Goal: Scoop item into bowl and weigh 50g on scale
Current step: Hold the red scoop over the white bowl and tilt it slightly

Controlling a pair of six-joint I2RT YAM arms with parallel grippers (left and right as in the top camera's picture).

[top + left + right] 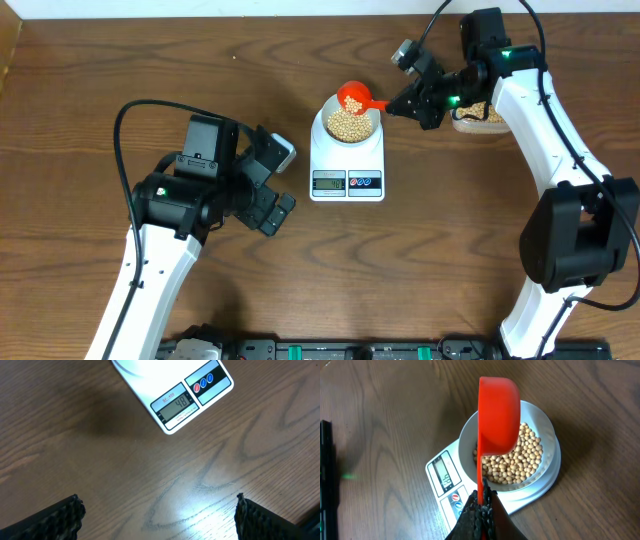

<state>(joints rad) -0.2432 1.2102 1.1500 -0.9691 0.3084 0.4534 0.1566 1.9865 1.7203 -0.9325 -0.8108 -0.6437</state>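
The white scale (347, 183) stands mid-table with the pale bowl (328, 127) on it, holding a heap of beige beans (348, 122). My right gripper (402, 104) is shut on the handle of a red scoop (353, 97), which hangs over the bowl's far rim. In the right wrist view the scoop (498, 415) is turned on its side above the beans (520, 462), with the gripper (482, 502) pinching its handle. My left gripper (284, 185) stands open and empty left of the scale. Its display (178, 404) reads 48, and the open gripper (158, 504) hovers over bare wood.
A clear tub of beans (478, 117) sits at the back right, largely hidden behind my right arm. A black cable (125, 120) loops over the table behind my left arm. Black equipment (330, 350) lines the table's front edge.
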